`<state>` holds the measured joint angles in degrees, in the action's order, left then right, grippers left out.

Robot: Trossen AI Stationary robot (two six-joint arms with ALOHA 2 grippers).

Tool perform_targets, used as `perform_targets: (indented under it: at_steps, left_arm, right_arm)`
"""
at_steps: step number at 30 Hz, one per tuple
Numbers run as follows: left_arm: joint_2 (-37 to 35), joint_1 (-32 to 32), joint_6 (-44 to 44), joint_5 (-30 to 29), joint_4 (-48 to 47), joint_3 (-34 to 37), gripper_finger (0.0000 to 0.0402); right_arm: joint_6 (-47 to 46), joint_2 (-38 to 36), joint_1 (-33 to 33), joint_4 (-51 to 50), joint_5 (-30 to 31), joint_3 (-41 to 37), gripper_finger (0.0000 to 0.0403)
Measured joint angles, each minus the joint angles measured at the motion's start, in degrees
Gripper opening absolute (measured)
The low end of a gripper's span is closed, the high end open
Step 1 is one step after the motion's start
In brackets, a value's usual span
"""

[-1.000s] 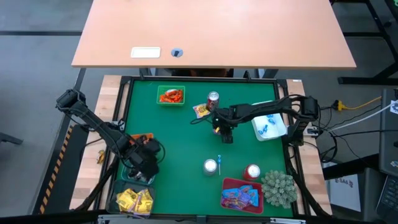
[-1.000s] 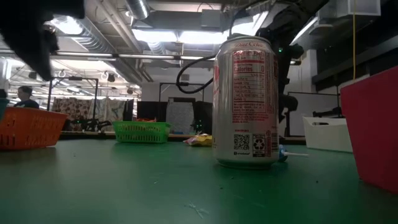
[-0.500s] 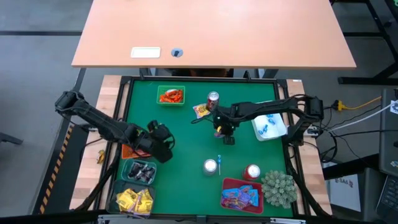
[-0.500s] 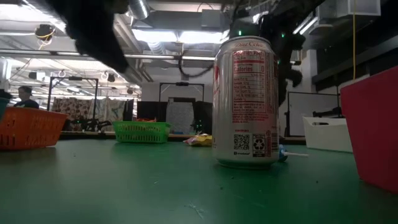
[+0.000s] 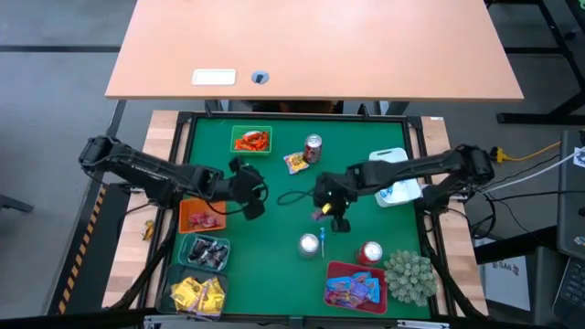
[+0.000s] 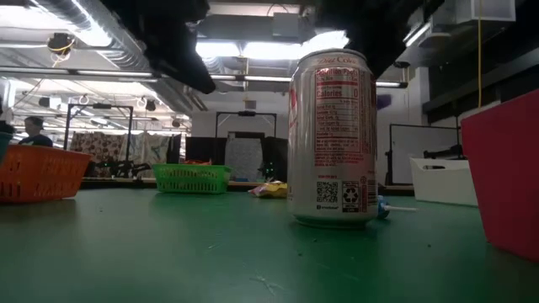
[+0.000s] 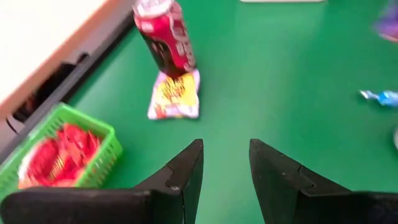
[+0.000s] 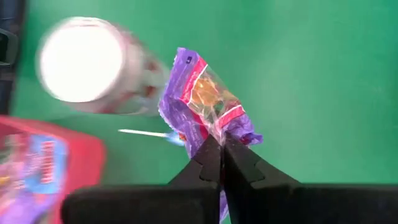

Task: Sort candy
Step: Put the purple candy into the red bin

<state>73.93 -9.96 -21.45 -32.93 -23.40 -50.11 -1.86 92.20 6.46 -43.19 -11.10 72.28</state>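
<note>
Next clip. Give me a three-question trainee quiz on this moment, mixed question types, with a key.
1. True or false: the right gripper is shut on a purple candy packet.
2. The left gripper is: A) holding a can, B) open and empty, C) inside the green basket.
3. What lies beside the far drink can?

Key: 1 true. 2 B. 3 a yellow candy packet.

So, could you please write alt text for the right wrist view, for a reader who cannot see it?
The right gripper, shut, holds a purple candy packet by one edge above the green table. Beyond it are the blurred silver top of a drink can, a blue-tipped stick lying on the table, and a corner of a red bin holding similar packets.
</note>
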Motion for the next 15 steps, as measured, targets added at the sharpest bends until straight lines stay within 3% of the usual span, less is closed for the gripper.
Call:
perform_targets:
  at_steps: [9, 15]
  left_arm:
    - [0.00, 4.53, 9.37, 0.82, 6.97, 0.00, 0.0119]
    - [0.00, 5.92, 10.06, 0.87, 8.63, 0.00, 0.0119]
  right_arm:
    - [-14.65, 0.04, 13.14, -0.71, -0.01, 0.99, 0.0002]
    - [-25.16, 0.04, 21.08, -0.34, -0.01, 0.99, 0.0002]
